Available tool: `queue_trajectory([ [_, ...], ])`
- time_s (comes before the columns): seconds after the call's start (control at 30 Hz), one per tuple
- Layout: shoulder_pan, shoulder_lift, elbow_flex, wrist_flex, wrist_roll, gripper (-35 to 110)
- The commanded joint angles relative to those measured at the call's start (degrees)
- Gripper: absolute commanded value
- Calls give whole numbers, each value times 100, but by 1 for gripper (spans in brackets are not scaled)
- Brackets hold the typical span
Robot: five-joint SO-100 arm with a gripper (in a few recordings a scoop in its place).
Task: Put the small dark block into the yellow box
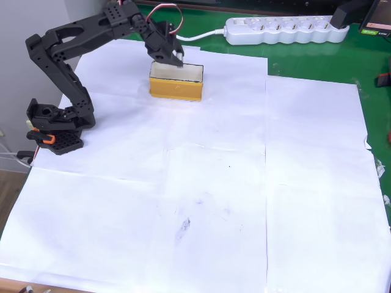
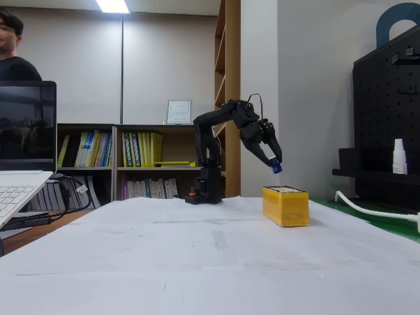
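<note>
The work surface is a table covered with large white paper sheets (image 1: 244, 183) laid over a green mat (image 1: 366, 67); in the fixed view, bookshelves (image 2: 125, 161) and a black pegboard panel (image 2: 387, 118) stand behind it. A long white power strip (image 1: 281, 30) lies on the mat beyond the paper.

The black five-joint arm (image 1: 67, 73) is mounted at the left edge of the paper in the overhead view. Its lower links rise from the base, the upper link extends horizontally toward the box, and the wrist pitches downward.

The two-finger gripper (image 2: 274, 164) hangs just above the rectangular mustard-yellow box with a cream-white interior (image 1: 177, 88), over the box's far rim. In the fixed view, its fingers are closed narrowly on the small dark block (image 2: 276, 168), which appears bluish at the fingertips. The block is held clear of the box, not touching it.

The box rests on the paper near the top edge, close to the arm.
</note>
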State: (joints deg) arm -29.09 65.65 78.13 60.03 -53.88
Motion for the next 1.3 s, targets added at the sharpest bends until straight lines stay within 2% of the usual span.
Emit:
queue_trajectory([
  [0.0, -158, -123, 114, -70, -158, 0],
  [0.47, -360, -149, -70, -62, -325, 1],
  [0.63, -316, -149, -79, -62, -686, 20],
  [0.73, -272, -149, -79, -53, -782, 23],
  [0.8, -255, -193, -62, -114, -703, 28],
  [1.1, -62, -773, 352, -264, 281, 28],
  [1.27, 729, -1635, -149, -88, 132, 28],
])
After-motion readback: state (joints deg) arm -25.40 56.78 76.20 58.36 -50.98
